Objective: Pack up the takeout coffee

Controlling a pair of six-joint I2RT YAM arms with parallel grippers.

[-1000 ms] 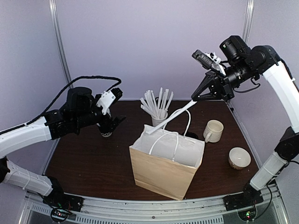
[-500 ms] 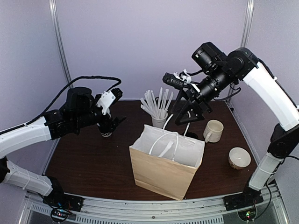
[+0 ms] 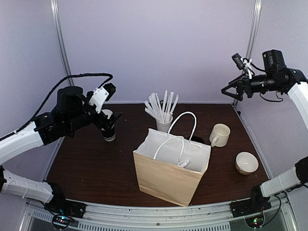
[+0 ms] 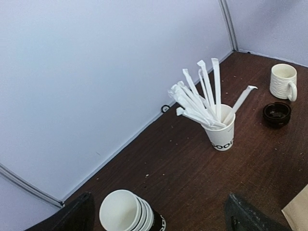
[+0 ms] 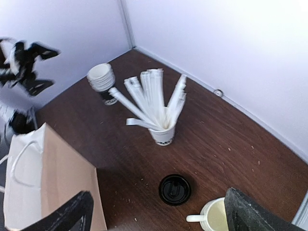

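On the brown surface (image 3: 86, 166) no cup wears a lid; the black lid (image 5: 175, 189) lies alone by the mug (image 3: 220, 134). The left hand (image 3: 110, 120), fingers apart, hangs high in front of the cup stack (image 4: 122, 211). The right hand (image 3: 228, 93), apart too, is far off.

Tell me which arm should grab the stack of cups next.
Left. The left gripper, open, hangs high in front of the stack of cups; the right gripper, also open, is high up at the far right.
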